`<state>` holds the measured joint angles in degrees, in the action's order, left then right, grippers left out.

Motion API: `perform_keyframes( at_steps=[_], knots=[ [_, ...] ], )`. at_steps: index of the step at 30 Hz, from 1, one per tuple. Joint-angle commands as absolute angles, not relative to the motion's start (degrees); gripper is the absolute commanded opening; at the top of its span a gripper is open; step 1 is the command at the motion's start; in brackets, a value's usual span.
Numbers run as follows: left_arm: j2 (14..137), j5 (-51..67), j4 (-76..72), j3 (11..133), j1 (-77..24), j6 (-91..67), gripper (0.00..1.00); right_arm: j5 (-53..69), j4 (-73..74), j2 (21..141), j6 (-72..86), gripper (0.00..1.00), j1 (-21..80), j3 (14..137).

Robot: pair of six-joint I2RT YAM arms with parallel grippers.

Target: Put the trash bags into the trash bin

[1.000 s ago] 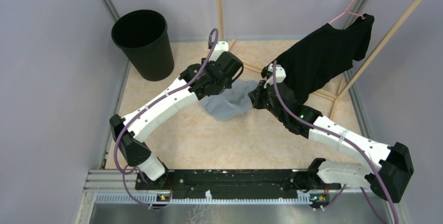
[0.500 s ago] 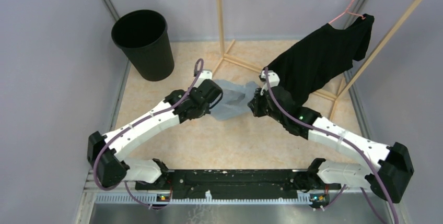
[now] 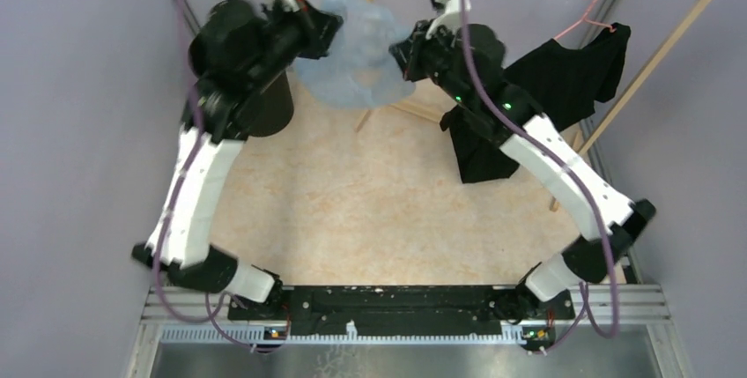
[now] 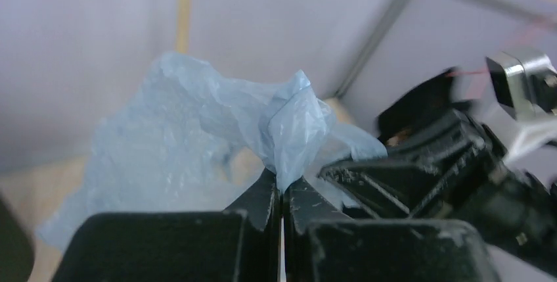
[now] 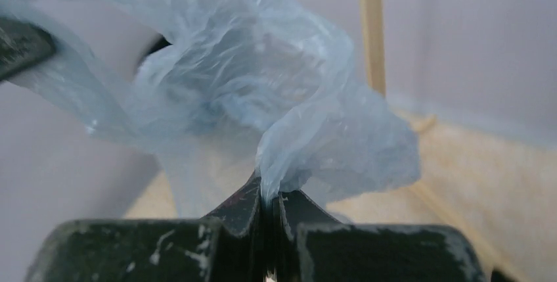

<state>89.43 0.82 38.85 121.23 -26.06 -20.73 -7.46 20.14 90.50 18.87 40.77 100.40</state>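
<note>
Trash bag (image 3: 352, 70) now lifted high, seemingly beside bin (image 3: 273, 112).

Pale blue trash bag (image 3: 352, 65) — black bin (image 3: 273, 110), black T-shirt (image 3: 573, 78)

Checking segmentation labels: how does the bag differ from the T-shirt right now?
Look: the bag is pale blue, see-through film; the T-shirt is black and opaque.
Support: the bag is pinched between the left gripper and right gripper, both shut on it; the T-shirt hangs from a pink hanger on the rack, ungripped.
Shared: both hang limp.
</note>
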Motion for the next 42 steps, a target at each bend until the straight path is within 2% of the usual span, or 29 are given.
perform_keyframes(
  at_steps=[1, 3, 5, 10, 14, 16, 19, 25, 27, 30, 33, 38, 42],
  knots=[
    [70.42, 15.25, 19.22, 109.25, -26.53, -14.54, 0.00, -4.79, 8.35, 78.89, 5.77, 0.00, 46.40, 100.38],
    [59.97, 12.59, 8.00, 90.94, -26.51, -15.47, 0.00, -4.29, 2.45, 75.29, 4.76, 0.00, 46.88, 92.10],
    [53.48, 9.25, 5.06, 74.47, -26.48, -16.31, 0.00, -3.19, -1.25, 73.30, 4.86, 0.00, 46.93, 83.20],
    [49.72, 0.56, 20.99, 54.17, -26.45, -29.81, 0.00, 1.36, -2.00, 74.86, 13.52, 0.00, 47.00, 61.33],
    [47.50, 10.79, 30.29, 45.71, -26.45, -37.80, 0.00, 6.72, -0.33, 74.40, 20.78, 0.00, 49.23, 50.16],
    [44.54, 13.67, 29.72, 45.16, -26.42, -39.38, 0.00, 6.78, 3.55, 72.30, 21.45, 0.00, 49.91, 52.23],
    [43.31, 14.46, 26.77, 54.92, -26.39, -38.45, 0.00, 3.76, 10.24, 70.12, 18.61, 0.00, 49.90, 64.38],
    [60.49, 10.88, 35.60, 102.21, -26.43, -28.93, 0.00, -0.73, 18.24, 74.60, 10.49, 0.00, 49.92, 97.88],
    [62.58, 12.39, 32.91, 110.02, -26.39, -28.36, 0.00, -0.27, 17.99, 75.17, 10.12, 0.00, 49.92, 103.78],
    [59.97, 10.15, 28.67, 106.07, -26.45, -29.01, 0.00, 0.55, 14.57, 73.23, 10.07, 0.00, 49.93, 101.44],
    [52.47, 6.09, 26.49, 88.38, -26.44, -29.64, 0.00, -0.90, 12.74, 71.18, 10.27, 0.00, 49.90, 89.74],
    [43.63, -0.34, 37.60, 62.82, -26.46, -35.55, 0.00, -0.57, 11.73, 68.90, 16.05, 0.00, 49.92, 66.75],
    [35.35, -2.40, 37.38, 56.66, -26.45, -37.30, 0.00, -0.33, 11.04, 67.69, 19.19, 0.00, 49.94, 59.65]
  ],
)
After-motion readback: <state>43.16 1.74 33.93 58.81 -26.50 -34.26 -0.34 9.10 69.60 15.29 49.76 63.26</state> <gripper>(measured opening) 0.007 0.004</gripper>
